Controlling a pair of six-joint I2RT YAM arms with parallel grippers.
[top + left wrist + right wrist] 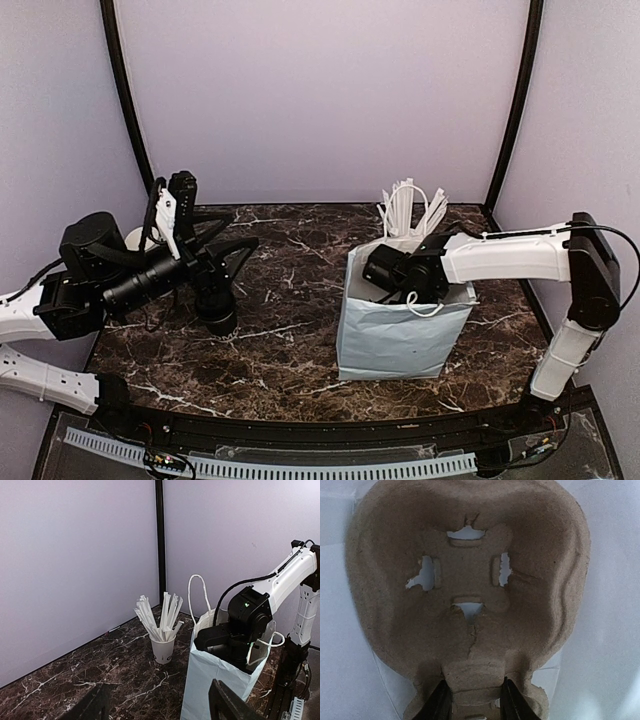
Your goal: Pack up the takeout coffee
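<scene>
The takeout coffee [217,312], a dark cup with a black lid, stands on the marble table left of centre. My left gripper [235,232] hovers above and just behind it, open and empty; in the left wrist view [159,690] its fingers are spread wide and the cup is out of view. My right gripper [476,700] reaches down inside the pale blue paper bag [400,335] and is shut on the centre tab of a brown pulp cup carrier [470,580]. The bag also shows in the left wrist view [210,680], with the right arm in its mouth.
A white cup of white sticks [410,215] stands just behind the bag and shows in the left wrist view [162,647]. Something white [135,238] sits behind the left arm. Purple walls close in the back and sides.
</scene>
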